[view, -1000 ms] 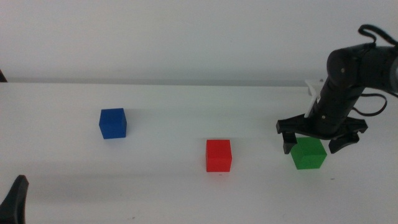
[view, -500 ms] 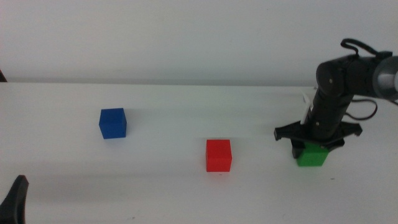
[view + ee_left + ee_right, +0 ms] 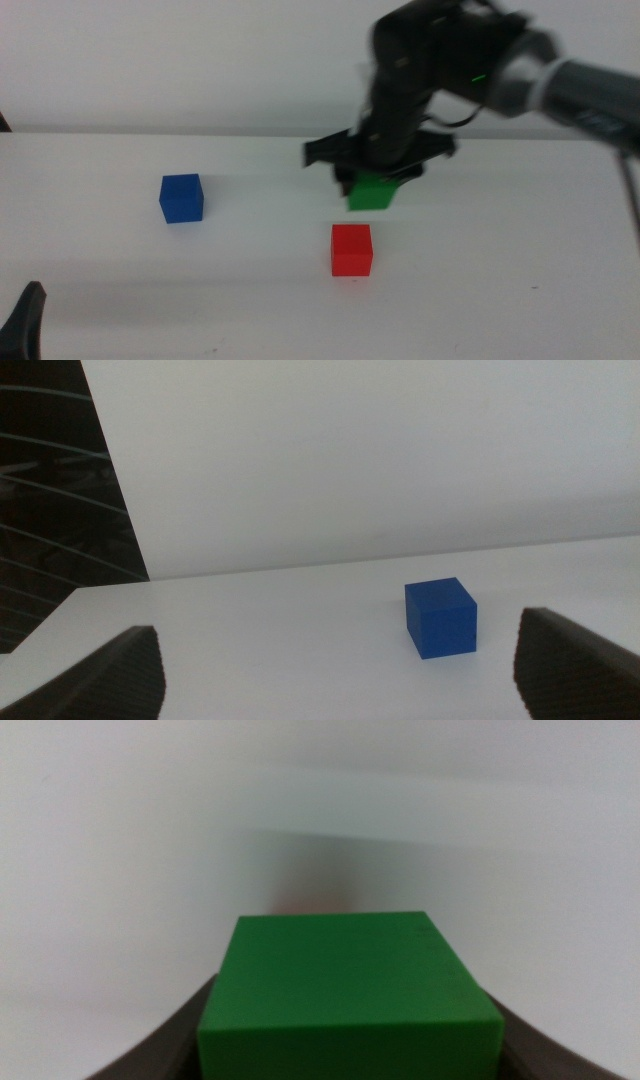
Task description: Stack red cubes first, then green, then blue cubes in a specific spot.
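Right gripper (image 3: pixel 378 180) is clamped on the green cube (image 3: pixel 372 192) and holds it off the table (image 3: pixel 520 280), above and just behind the red cube (image 3: pixel 352 249) as the middle view shows it; green and red are not touching, with a strip of white tabletop visible between them. The arm carrying it is motion-blurred in the middle view and reaches in from the right side. In the right wrist view the green cube (image 3: pixel 350 995) fills the lower centre, a dark jaw pressed against each of its two side faces, its top face level; a faint reddish smear sits on the white surface just beyond it, too blurred to identify. Red cube rests flat on the table, alone, with nothing on top of it. Blue cube (image 3: pixel 181 197) rests on the table well to the left of the red cube and a little farther back, untouched. Left gripper (image 3: pixel 22 320) shows only as a dark tip at the bottom left corner of the middle view, well apart from the red cube and near-left of the blue cube. In the left wrist view its jaws stand wide apart with nothing between them; the blue cube (image 3: pixel 440 618) sits upright on the tabletop ahead of them, nearer the jaw on that picture's right side.
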